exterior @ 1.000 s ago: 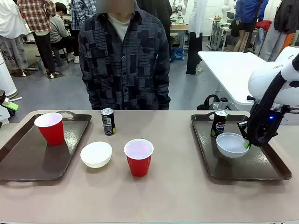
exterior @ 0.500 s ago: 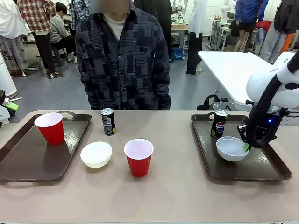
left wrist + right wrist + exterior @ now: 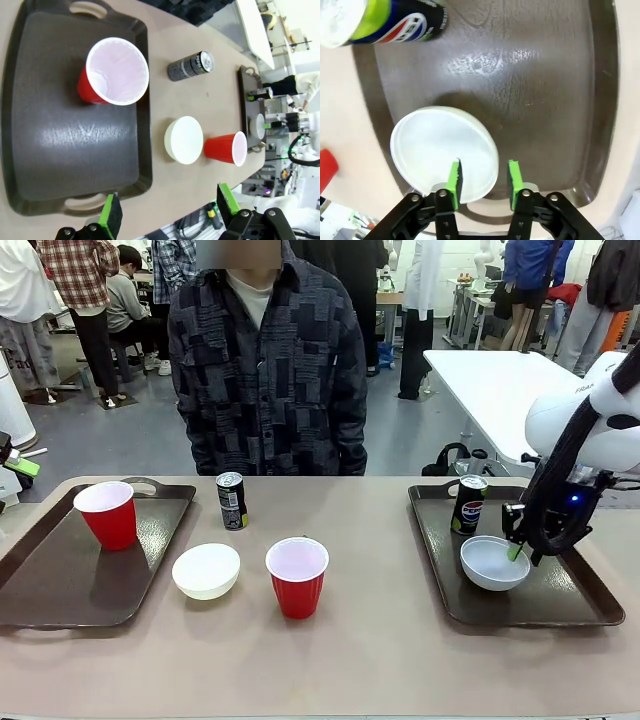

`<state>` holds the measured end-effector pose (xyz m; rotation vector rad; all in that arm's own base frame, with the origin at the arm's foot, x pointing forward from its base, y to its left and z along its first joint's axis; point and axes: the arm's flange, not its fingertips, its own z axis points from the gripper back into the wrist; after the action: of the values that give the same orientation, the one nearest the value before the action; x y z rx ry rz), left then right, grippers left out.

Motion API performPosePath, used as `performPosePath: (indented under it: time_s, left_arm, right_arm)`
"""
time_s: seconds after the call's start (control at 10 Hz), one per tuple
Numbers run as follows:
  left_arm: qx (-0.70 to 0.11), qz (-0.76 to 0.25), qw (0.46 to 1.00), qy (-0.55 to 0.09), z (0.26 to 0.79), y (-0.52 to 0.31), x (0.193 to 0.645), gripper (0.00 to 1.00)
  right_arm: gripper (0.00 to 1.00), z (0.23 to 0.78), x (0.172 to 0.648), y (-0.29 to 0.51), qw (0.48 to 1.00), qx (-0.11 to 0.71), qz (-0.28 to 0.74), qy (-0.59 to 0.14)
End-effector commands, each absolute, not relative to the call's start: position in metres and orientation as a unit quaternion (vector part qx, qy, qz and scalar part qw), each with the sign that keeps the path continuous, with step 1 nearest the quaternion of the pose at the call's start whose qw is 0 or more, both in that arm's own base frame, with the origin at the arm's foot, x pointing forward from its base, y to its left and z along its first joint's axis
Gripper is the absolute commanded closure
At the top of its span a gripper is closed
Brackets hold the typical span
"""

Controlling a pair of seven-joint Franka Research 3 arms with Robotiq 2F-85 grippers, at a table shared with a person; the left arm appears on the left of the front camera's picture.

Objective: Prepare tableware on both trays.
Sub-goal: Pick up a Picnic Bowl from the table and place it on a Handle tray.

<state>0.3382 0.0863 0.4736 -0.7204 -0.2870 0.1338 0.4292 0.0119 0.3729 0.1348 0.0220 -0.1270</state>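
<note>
Left gripper (image 3: pixel 167 196) spread wide, right gripper (image 3: pixel 483 171) parted, pointing down

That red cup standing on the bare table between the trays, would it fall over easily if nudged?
Probably yes. The red cup looks empty, so likely light, and it narrows toward its base, so a push near the rim would likely tip it. Its thin-looking plastic wall would probably flex under a hard squeeze.

A Pepsi logo marks the dark can (image 3: pixel 405 22); the white arm (image 3: pixel 603 392) shows the letters "FRA".
</note>
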Motion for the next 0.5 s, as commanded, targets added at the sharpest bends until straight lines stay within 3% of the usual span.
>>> performPosePath:
  time_s: [0.0,0.1,0.2,0.3,0.4]
  left_arm:
    - [-0.356,0.072,0.921,-0.14,0.474,0.086,0.338,0.0]
    - [-0.356,0.072,0.921,-0.14,0.474,0.086,0.338,0.0]
    - [-0.356,0.072,0.921,-0.14,0.474,0.086,0.338,0.0]
    - [-0.356,0.072,0.921,-0.14,0.474,0.086,0.338,0.0]
    - [-0.356,0.072,0.921,-0.14,0.474,0.086,0.338,0.0]
  right_arm:
    - [0.37,0.403,0.406,0.023,0.997,0.056,-0.045,0.014]
    - [0.41,0.42,0.402,0.026,0.998,0.05,-0.044,0.016]
    - [0.17,0.436,0.399,0.029,0.998,0.044,-0.042,0.016]
    - [0.21,0.449,0.394,0.034,0.998,0.032,-0.046,0.017]
    - [0.0,0.464,0.387,0.039,0.998,0.014,-0.053,0.018]
